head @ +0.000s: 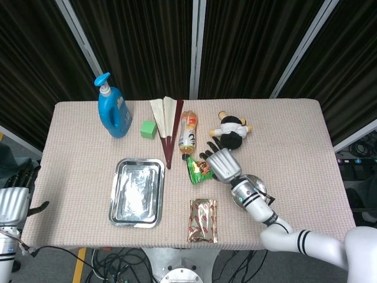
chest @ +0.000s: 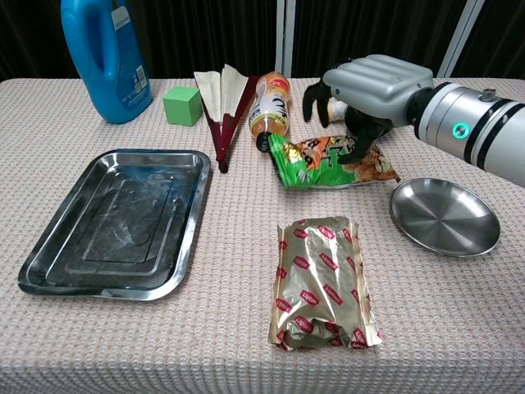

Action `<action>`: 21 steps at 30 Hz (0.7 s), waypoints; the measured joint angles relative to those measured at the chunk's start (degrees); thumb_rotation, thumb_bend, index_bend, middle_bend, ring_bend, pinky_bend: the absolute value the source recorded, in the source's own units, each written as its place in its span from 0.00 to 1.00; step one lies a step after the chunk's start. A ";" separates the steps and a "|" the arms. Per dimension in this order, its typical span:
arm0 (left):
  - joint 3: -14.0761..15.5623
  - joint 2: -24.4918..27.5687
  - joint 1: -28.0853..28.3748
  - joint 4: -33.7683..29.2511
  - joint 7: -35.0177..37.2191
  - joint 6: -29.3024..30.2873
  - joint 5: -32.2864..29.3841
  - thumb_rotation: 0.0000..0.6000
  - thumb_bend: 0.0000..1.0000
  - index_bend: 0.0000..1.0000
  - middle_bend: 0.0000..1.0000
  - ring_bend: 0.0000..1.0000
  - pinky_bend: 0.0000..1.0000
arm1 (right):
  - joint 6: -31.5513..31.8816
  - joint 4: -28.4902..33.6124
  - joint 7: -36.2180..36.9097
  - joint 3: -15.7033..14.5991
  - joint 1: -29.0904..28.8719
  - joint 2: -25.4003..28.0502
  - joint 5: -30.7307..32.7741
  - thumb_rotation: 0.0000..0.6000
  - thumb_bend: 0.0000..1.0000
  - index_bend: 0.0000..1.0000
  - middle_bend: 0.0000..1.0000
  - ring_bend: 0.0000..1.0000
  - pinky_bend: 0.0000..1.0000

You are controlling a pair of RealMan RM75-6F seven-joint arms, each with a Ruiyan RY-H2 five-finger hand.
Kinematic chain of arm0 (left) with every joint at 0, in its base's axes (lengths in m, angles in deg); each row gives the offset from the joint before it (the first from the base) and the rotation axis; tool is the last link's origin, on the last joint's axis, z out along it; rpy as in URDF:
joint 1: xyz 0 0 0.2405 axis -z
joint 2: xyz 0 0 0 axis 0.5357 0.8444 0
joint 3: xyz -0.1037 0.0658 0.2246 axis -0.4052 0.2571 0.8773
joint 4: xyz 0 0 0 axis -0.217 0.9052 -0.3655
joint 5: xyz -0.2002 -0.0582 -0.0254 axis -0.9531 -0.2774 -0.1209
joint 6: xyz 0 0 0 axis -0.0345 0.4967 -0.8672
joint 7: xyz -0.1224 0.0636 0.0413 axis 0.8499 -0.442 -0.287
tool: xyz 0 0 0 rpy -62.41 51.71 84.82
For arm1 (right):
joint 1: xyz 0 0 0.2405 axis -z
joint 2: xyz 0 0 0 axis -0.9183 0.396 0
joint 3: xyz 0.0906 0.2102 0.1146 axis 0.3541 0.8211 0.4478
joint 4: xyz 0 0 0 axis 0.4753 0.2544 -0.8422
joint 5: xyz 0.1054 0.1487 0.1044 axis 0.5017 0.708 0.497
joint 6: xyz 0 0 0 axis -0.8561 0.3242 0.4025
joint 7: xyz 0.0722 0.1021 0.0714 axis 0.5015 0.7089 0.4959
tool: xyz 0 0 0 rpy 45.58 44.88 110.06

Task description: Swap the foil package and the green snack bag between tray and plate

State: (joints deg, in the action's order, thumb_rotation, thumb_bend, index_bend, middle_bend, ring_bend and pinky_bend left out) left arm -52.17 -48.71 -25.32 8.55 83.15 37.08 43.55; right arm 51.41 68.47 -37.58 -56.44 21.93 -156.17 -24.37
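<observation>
Neither item sits where it should end up. The tray [chest: 115, 217] is bare, the plate [chest: 444, 215] is bare, and both packs lie on the counter [head: 294, 141] between them. The foil pack [chest: 323, 281] rests flat near the front edge, just right of the tray. The green bag [chest: 328, 161] lies further back, beside the plate.

The right robot hand [chest: 365, 94] hangs over the green bag with its fingers open, not gripping it. The left robot hand [head: 13, 197] waits off the counter's left edge, holding nothing, with its fingers open.

So I would say both placements are still to do.

Close behind the bag lie an orange bottle [chest: 271, 103] and a folded fan [chest: 225, 103], tight enough to get nudged. A plush toy [head: 231, 131], a green cube [chest: 182, 106] and a blue jug [chest: 105, 57] stand further back, out of the way.
</observation>
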 measured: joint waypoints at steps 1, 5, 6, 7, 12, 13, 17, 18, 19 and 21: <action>-0.05 -0.07 -0.06 0.25 0.27 -0.05 0.00 1.00 0.04 0.10 0.18 0.12 0.23 | -0.06 0.51 -0.55 0.10 -0.27 0.00 0.71 1.00 0.00 0.00 0.01 0.00 0.00; -0.02 0.36 -0.59 -0.06 0.88 0.46 0.33 1.00 0.04 0.10 0.18 0.12 0.23 | 0.57 3.55 0.41 -0.45 -0.33 1.80 -1.20 1.00 0.00 0.00 0.02 0.00 0.00; -0.02 0.52 -0.69 -0.22 1.04 0.49 0.38 1.00 0.04 0.10 0.19 0.12 0.23 | 0.72 4.50 0.78 -0.72 -0.30 2.71 -2.10 1.00 0.00 0.00 0.02 0.00 0.00; -0.01 0.68 -0.74 -0.41 1.24 0.42 0.44 1.00 0.04 0.10 0.19 0.12 0.23 | 0.79 6.22 1.42 -1.18 -0.27 4.69 -3.56 1.00 0.00 0.00 0.02 0.00 0.00; -0.08 1.08 -0.65 -0.81 0.33 0.14 0.68 1.00 0.04 0.10 0.19 0.12 0.23 | 0.57 12.14 2.18 -3.45 -0.26 13.07 -9.31 1.00 0.00 0.00 0.04 0.00 0.00; -0.17 1.08 -0.58 -0.93 -0.32 0.09 0.69 1.00 0.04 0.10 0.19 0.12 0.23 | 0.34 13.69 1.97 -4.27 -0.33 15.60 -11.15 1.00 0.00 0.00 0.04 0.00 0.00; -0.51 0.81 -0.28 -1.53 -1.52 -0.30 0.65 1.00 0.04 0.10 0.19 0.12 0.23 | -1.75 18.69 1.14 -7.86 -0.84 22.37 -16.58 1.00 0.00 0.00 0.04 0.00 0.00; -0.52 0.62 -0.21 -1.54 -1.80 -0.42 0.70 1.00 0.04 0.10 0.19 0.12 0.23 | -2.58 19.46 0.99 -8.71 -1.02 23.08 -17.35 1.00 0.00 0.00 0.04 0.00 0.00; -0.45 0.35 -0.11 -1.51 -2.10 -0.65 0.85 1.00 0.04 0.10 0.18 0.12 0.23 | -3.79 20.17 0.66 -9.82 -1.29 23.54 -18.25 1.00 0.00 0.00 0.04 0.00 0.00; -0.26 0.13 0.03 -1.43 -2.46 -0.95 1.16 1.00 0.04 0.10 0.18 0.12 0.23 | -5.51 20.91 -0.24 -11.48 -1.75 23.61 -19.73 1.00 0.00 0.00 0.03 0.00 0.00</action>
State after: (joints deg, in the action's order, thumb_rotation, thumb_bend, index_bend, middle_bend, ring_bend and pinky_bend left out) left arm -52.43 -48.58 -25.29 7.12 80.70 36.12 44.71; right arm 45.89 89.38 -37.82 -67.91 20.18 -132.56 -44.10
